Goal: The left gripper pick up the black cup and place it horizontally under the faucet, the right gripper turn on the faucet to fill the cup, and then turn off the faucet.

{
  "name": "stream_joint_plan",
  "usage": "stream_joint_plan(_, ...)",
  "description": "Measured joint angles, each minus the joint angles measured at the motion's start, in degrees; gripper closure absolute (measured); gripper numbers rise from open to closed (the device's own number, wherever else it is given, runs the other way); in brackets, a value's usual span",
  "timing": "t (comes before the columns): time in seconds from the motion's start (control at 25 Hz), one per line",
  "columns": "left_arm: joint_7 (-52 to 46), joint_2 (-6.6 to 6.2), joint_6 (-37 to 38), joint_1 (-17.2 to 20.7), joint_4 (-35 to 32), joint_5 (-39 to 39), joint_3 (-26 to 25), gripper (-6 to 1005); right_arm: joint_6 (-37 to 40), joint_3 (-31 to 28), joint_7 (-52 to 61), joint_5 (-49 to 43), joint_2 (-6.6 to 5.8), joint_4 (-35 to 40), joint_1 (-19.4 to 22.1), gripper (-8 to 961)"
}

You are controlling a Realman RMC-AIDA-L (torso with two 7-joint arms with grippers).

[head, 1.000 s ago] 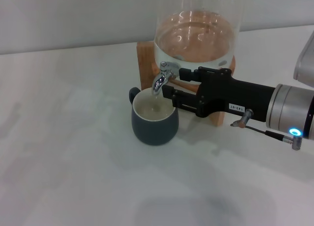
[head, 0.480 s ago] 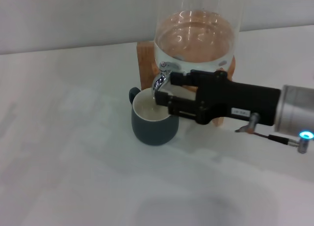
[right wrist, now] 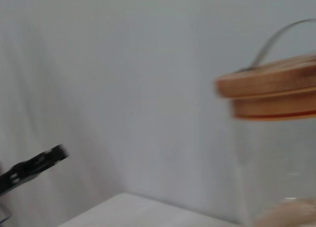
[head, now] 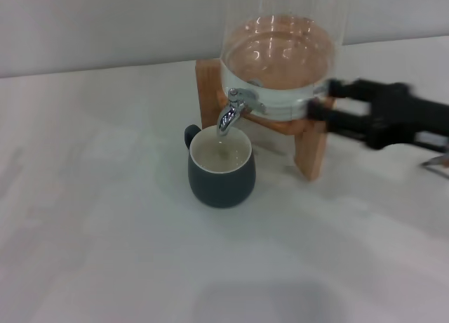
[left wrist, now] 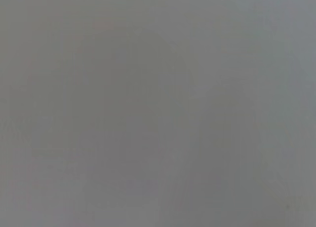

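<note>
1. Right gripper (head: 319,102) sits beside the wooden stand (head: 312,151) at the dispenser's right, well clear of the faucet (head: 231,111); its two black fingers look spread apart with nothing between them, though motion blur softens them.
2. Left gripper is out of sight in every view, held open well above the table and barely moving.
3. Black cup (head: 221,167) stands upright on the worktop (head: 105,232), directly under the spout, handle toward the back left, cream inside showing some water.
4. Glass dispenser (head: 284,56) holds water above.
5. Judging by this, the faucet work looks finished or nearly so. Done well, the arm should retreat level and sideways, clear of the stand leg and cup rim, after confirming no stream is falling from the spout.
</note>
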State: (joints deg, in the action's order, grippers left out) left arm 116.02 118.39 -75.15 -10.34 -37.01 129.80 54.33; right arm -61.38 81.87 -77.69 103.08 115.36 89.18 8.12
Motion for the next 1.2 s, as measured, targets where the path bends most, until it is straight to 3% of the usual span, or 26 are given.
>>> stream_joint_plan(0.24, -0.4, 0.00, 0.0, -0.4, 0.0, -1.0, 0.0, 175, -8.1, -14.5, -1.5, 1.3, -0.05, -6.2, 0.1, 329)
stream_joint_plan(0.52, -2.8, -0.32, 0.1, -1.6, 0.2, -7.1, 0.0, 176, -30.6, -40.3, -10.0, 2.5, -0.43, -26.0, -10.2, 328)
stream_joint_plan(0.64, -4.3, -0.56, 0.1, -1.7, 0.0, -10.4, -0.1, 176, -36.3, -50.1, -13.1, -0.1, -1.44, -33.6, -14.0, 328)
stream_joint_plan(0.84, -6.4, -1.21, 0.1, -1.7, 0.1, -12.8, -0.1, 178, -33.8, -53.2, -17.5, -2.4, -1.99, -34.6, -13.5, 327)
stream_joint_plan(1.2, -6.6, -1.32, 0.0, -1.1, 0.2, -15.7, -0.2, 180, -28.5, -56.6, -21.6, -5.1, -1.08, -35.9, -13.7, 325)
